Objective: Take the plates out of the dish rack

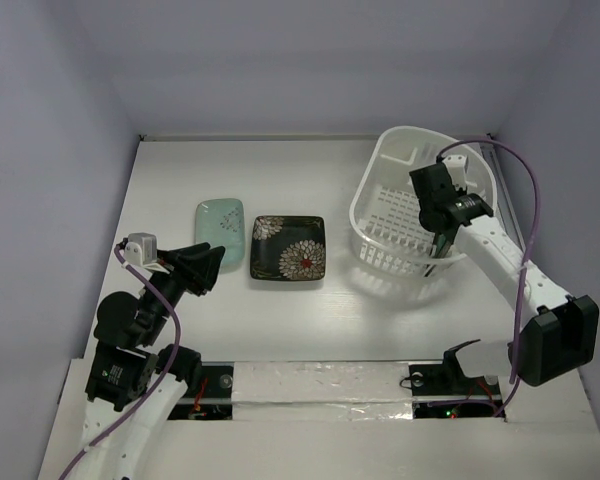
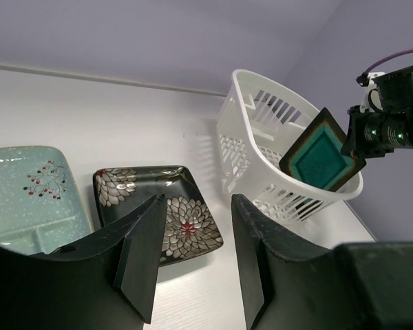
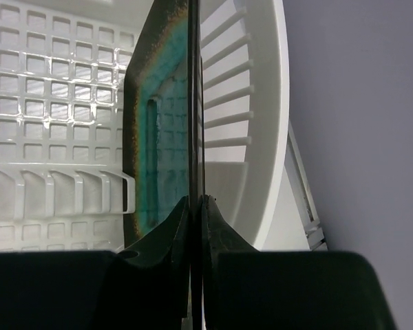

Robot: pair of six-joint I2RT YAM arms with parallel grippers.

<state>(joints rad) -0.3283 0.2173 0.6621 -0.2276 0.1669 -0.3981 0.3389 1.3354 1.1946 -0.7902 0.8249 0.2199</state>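
Observation:
My right gripper (image 1: 440,238) is shut on the rim of the teal-centred, brown-rimmed plate (image 2: 321,152) and holds it on edge, lifted inside the white dish rack (image 1: 365,195) near its front right wall. In the right wrist view the fingertips (image 3: 195,199) pinch the plate (image 3: 155,117) over the rack's gridded bottom (image 3: 55,103). The mint-green plate (image 1: 220,220) and a dark floral plate (image 1: 289,247) lie flat on the table, left of the rack. My left gripper (image 1: 205,268) is open and empty, near the table's front left, pointing at them.
The left wrist view shows the mint plate (image 2: 27,192), the floral plate (image 2: 158,210) and the rack wall (image 2: 261,158) beyond my open fingers (image 2: 196,203). Pale purple-grey walls enclose the table on the left, back and right. No other plate shows in the rack.

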